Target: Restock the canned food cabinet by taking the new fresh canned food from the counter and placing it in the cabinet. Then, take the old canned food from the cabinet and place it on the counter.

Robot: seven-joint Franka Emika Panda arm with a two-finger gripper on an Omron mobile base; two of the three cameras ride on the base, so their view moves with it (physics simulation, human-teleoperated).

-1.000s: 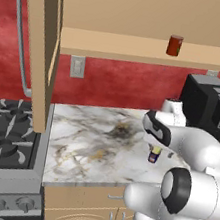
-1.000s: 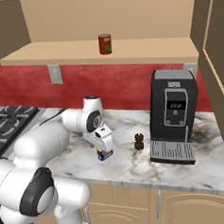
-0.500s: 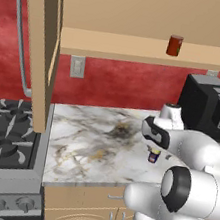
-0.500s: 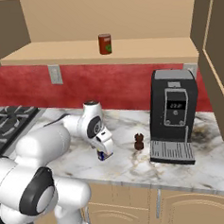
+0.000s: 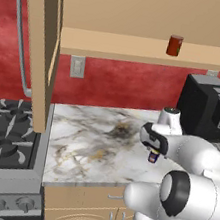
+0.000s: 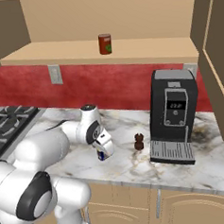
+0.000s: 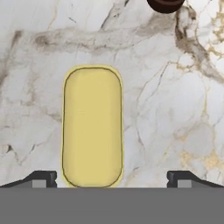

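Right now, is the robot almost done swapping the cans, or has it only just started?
Only just started. Nothing looks done: the blue can is on the counter, and the red-orange can stands on the cabinet shelf. In hand: the open gripper sits right over the blue can's yellow top, fingertips wide on either side, not gripping. Left: lift the blue can onto the shelf, then bring the red-orange can down to the counter.

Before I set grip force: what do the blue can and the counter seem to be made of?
The new fresh canned food looks like painted metal: a smooth, matte yellow top, though the flat render leaves the material open. The counter looks like polished marble: white with grey and brown veining.
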